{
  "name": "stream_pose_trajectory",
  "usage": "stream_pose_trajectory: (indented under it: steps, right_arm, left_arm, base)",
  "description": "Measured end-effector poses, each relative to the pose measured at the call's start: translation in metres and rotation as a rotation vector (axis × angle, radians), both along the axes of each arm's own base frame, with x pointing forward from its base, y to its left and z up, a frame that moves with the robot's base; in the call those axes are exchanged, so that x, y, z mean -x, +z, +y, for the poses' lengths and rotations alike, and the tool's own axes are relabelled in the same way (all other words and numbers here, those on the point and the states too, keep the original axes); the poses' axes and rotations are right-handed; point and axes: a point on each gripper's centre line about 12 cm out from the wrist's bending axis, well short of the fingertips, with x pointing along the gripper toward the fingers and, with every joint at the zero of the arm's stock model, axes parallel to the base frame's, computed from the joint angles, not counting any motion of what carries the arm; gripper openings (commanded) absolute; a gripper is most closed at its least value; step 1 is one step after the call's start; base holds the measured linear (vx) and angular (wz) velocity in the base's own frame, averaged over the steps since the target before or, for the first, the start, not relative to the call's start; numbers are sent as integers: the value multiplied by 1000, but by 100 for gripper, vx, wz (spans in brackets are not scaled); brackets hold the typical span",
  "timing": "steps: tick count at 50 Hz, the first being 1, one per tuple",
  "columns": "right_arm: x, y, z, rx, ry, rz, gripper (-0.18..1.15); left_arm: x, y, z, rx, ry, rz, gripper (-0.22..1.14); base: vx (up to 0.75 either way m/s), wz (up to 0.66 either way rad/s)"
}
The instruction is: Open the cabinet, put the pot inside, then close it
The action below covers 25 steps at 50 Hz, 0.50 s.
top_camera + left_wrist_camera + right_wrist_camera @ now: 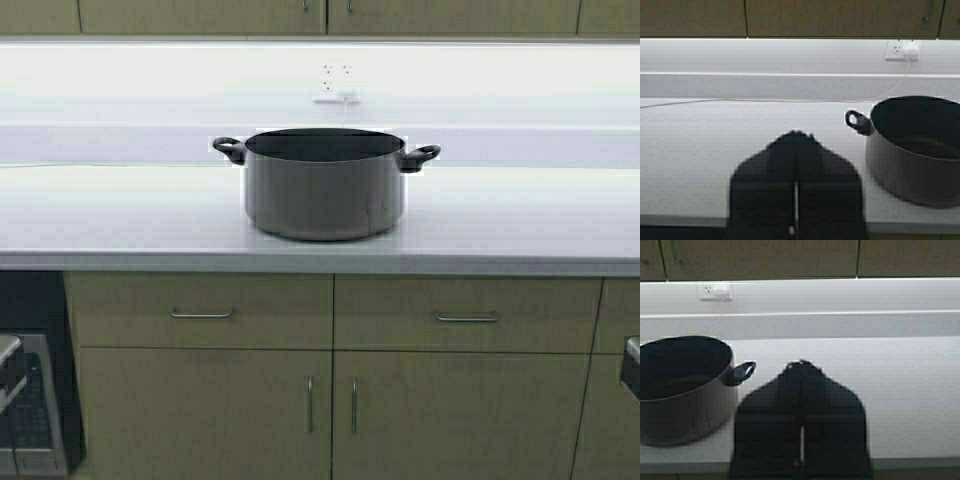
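Standing upright at the middle of the worktop [120,220], the pot [324,185] faces the closed cabinet [326,15] above. Left end effector [796,137] and right end effector [801,367] hover clenched, one on each side of the pot.

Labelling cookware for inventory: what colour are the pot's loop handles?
Black, on the dark grey pot; clearest in the high view.
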Motion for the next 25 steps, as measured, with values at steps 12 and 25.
stream_pose_trajectory:
  steps: [12, 25]
  right_arm:
    - [-2, -3, 0, 3, 2, 12, 5]
    - [0, -3, 0, 3, 0, 26, 5]
  left_arm:
    - [-1, -2, 0, -3, 0, 6, 3]
    - [-5, -7, 0, -7, 1, 32, 3]
  base:
    - [36, 2]
    - [38, 4]
